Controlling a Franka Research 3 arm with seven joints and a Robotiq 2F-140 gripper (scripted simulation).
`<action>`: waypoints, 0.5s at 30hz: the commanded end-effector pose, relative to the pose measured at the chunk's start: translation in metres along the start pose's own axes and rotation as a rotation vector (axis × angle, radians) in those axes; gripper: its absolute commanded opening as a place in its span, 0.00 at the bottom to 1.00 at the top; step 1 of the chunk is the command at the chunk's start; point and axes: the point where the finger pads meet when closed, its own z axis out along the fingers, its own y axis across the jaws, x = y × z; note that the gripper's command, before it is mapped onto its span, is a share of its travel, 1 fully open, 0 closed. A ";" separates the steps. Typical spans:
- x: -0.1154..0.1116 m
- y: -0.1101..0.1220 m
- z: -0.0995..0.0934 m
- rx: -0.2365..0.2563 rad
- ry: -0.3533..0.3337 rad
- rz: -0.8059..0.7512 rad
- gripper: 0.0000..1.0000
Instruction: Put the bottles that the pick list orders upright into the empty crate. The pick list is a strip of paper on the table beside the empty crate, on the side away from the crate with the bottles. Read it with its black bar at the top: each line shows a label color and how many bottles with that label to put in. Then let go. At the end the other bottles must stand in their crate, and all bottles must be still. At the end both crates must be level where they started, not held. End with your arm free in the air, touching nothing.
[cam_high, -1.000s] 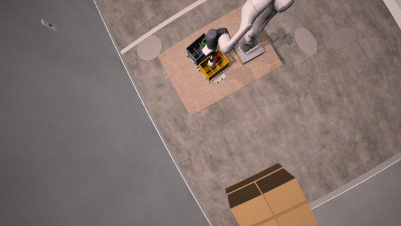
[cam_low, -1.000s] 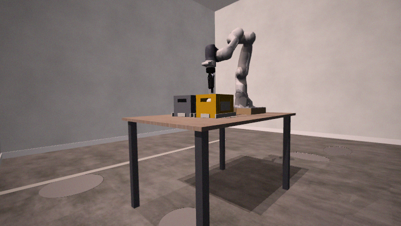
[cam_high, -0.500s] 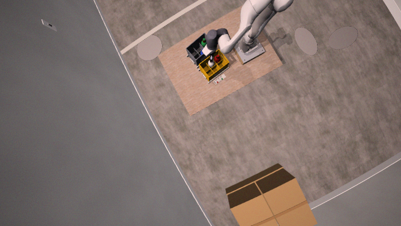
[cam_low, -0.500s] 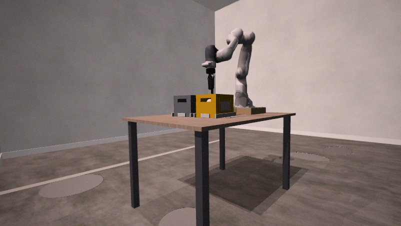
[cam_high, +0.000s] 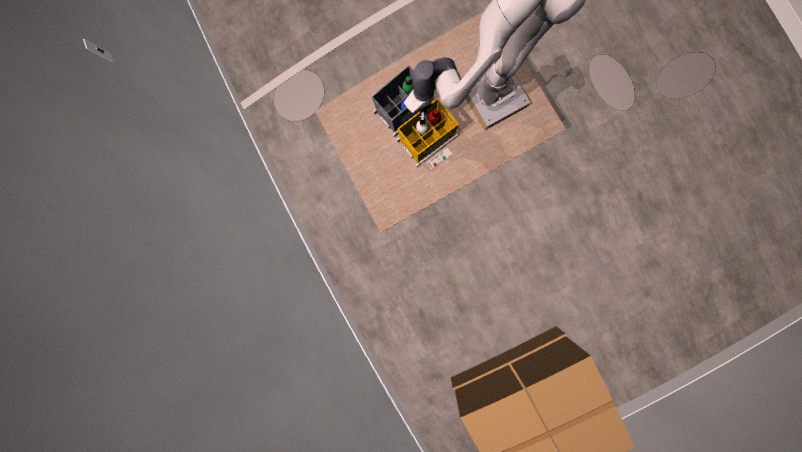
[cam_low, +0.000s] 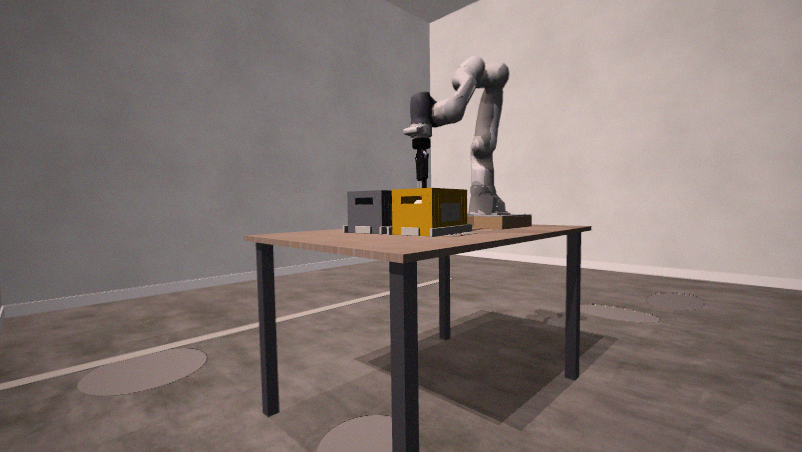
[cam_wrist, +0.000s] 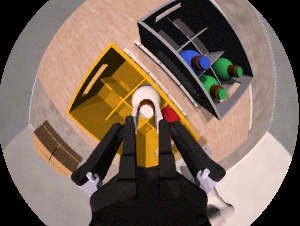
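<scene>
In the wrist view, a white bottle (cam_high: 419, 126) (cam_wrist: 146, 100) is gripped at its neck by the pincer (cam_high: 422, 116) (cam_low: 423, 184) (cam_wrist: 146, 109). Its long axis is held roughly upright, cap upward, within the yellow crate (cam_high: 429, 140) (cam_low: 411, 216) (cam_wrist: 90, 80). A red bottle (cam_high: 434, 116) (cam_wrist: 170, 114) is seen nearby in that crate. Beside it, on the table (cam_high: 370, 168) (cam_low: 336, 242) (cam_wrist: 65, 60), one blue bottle (cam_high: 403, 104) (cam_wrist: 191, 60) and two green bottles (cam_high: 408, 85) (cam_wrist: 223, 68) are contained by the dark gray crate (cam_high: 387, 115) (cam_low: 367, 216) (cam_wrist: 235, 97).

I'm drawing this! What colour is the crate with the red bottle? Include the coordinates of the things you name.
Yellow (cam_high: 408, 145) (cam_low: 411, 216) (cam_wrist: 90, 120); wrist view shows best.
</scene>
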 end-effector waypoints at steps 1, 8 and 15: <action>0.004 -0.001 0.000 0.003 0.012 0.006 0.00; 0.004 -0.001 0.003 0.003 0.012 0.006 0.00; 0.004 -0.001 0.006 0.003 0.012 0.006 0.00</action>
